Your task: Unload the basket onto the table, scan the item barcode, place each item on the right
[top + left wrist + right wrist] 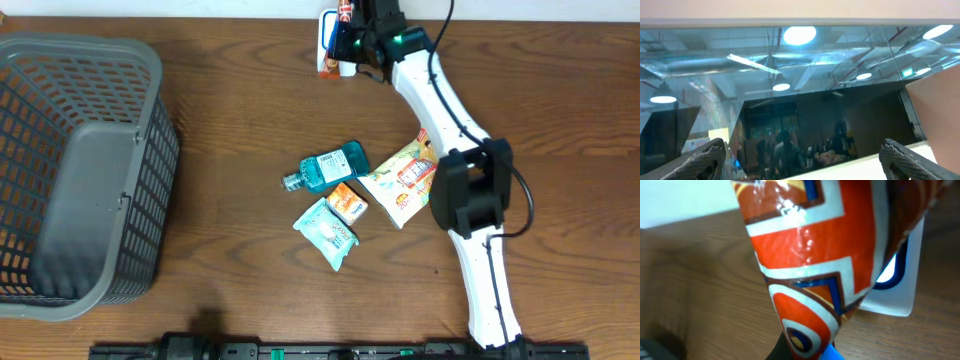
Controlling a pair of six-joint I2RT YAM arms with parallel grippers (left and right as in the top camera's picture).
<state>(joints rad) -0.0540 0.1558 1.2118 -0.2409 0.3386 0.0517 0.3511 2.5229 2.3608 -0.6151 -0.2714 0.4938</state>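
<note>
A glossy packet (810,245) printed in red, orange, white and blue fills the right wrist view. My right gripper (807,352) is shut on its lower end, and only a dark finger and a blue pad edge show beneath it. Just behind the packet stands a white scanner (895,287) with a blue-lit window. From overhead, the right gripper (362,42) is at the table's far edge, above the scanner (331,40). My left gripper (802,160) is open and empty, pointing up at a dark window; its fingertips (705,160) sit at the frame's lower corners.
A grey plastic basket (150,130) stands at the left. Mid-table lie a teal mouthwash bottle (328,167), a small orange box (348,203), a pale teal pouch (327,232) and a yellow-green snack bag (402,178). The right arm (470,190) reaches over the snack bag.
</note>
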